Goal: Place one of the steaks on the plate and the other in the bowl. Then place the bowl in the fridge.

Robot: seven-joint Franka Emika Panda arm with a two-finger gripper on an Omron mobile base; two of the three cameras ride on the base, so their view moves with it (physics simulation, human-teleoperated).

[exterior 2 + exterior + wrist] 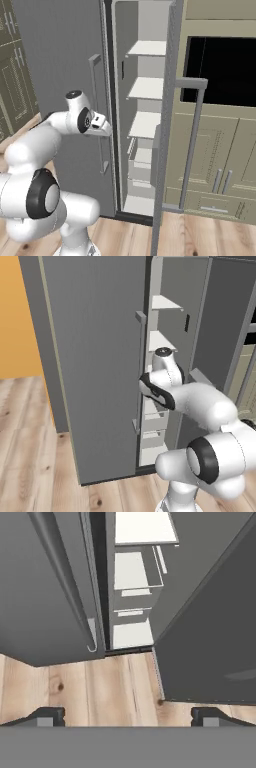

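Kitchen scene, wood-plank floor [100, 687] underfoot, orange wall [17, 321] at 9 o'clock in the left base view. Gripper [127, 716] sits low in the hand view, its two dark tips standing far apart near 7 and 5 o'clock, jaws spread wide with nothing between them but bare floor. Gripper also seen in the right base view [101, 126], at the end of the white arm, just beside the closed left door, pointing toward the gap. Directly ahead, toward 12 o'clock in the hand view, is the fridge [95, 356]: tall, grey, left door shut, right door [167, 125] swung out toward the camera with its long vertical handle [192, 135] facing the room. White inner shelves [147, 87] are stacked in the opening, with lower drawers [142, 170] beneath them; what can be seen of them carries nothing. Right of the open door, at 3 o'clock in the right base view, pale green-beige cabinets [220, 150] surround a dark recess [222, 70].
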